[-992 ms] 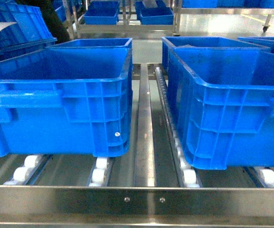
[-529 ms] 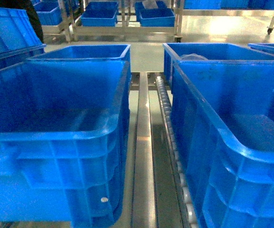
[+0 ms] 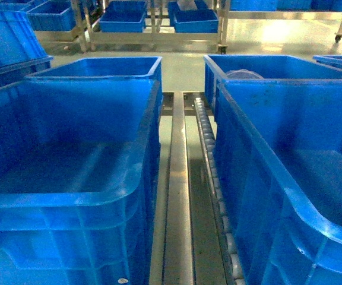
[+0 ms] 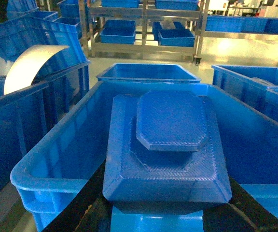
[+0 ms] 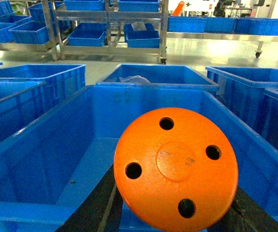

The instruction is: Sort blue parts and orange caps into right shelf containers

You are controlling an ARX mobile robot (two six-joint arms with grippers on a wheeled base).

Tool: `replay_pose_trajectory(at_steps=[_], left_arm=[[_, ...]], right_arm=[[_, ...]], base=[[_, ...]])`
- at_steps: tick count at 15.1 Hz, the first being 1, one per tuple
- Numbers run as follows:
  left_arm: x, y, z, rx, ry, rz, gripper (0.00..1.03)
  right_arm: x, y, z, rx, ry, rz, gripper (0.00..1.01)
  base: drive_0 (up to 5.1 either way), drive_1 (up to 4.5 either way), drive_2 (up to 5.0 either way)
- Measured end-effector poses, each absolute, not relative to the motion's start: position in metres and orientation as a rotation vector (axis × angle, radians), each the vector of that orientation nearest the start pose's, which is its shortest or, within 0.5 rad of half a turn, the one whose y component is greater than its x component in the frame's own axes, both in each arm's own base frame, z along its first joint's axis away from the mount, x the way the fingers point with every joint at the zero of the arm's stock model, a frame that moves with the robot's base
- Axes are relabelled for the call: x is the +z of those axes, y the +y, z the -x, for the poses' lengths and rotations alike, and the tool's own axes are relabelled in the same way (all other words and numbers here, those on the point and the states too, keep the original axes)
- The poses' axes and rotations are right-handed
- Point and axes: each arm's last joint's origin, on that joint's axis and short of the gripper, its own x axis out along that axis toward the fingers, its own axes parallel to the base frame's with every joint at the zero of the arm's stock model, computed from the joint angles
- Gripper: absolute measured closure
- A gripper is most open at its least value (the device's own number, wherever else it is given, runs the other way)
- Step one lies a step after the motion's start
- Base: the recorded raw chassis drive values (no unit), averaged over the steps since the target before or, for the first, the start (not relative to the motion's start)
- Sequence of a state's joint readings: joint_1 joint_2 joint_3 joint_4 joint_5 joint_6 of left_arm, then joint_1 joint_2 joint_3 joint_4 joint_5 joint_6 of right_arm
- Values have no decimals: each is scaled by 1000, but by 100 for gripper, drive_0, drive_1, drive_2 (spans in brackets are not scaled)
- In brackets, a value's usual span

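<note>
Your left gripper (image 4: 165, 212) is clamped on a blue part (image 4: 165, 145) held over the near left crate (image 4: 57, 159), and your right gripper (image 5: 175, 217) is clamped on an orange cap (image 5: 175, 166) over the near right crate (image 5: 57, 145). Neither arm shows in the head view. Compared with a second ago, the head camera sits closer and higher, looking down into both crates beside the roller rail (image 3: 177, 196).

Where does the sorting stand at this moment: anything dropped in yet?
Nothing looks dropped yet: both near crates show bare floors. In hand: the left gripper holds a blue part over the left crate, the right gripper an orange cap over the right crate. Both releases remain.
</note>
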State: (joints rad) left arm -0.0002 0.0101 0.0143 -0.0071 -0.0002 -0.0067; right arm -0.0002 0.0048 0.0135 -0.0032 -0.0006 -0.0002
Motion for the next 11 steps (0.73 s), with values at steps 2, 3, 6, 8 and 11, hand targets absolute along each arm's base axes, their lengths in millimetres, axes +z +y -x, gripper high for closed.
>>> replay_pose_trajectory(at_steps=[2, 3, 6, 8, 11], left_arm=[[167, 0, -97, 0, 3, 7, 60], [167, 0, -97, 0, 3, 7, 60], [167, 0, -97, 0, 3, 7, 60], [167, 0, -97, 0, 3, 7, 60], [167, 0, -97, 0, 3, 7, 60]], right_arm=[[167, 0, -97, 0, -6, 0, 60], [167, 0, -97, 0, -6, 0, 60], [167, 0, -97, 0, -6, 0, 60], [167, 0, -97, 0, -6, 0, 60], [167, 0, -97, 0, -5, 0, 60]], base=[[0, 0, 0], [0, 0, 0], [0, 0, 0], [0, 0, 0], [0, 0, 0]])
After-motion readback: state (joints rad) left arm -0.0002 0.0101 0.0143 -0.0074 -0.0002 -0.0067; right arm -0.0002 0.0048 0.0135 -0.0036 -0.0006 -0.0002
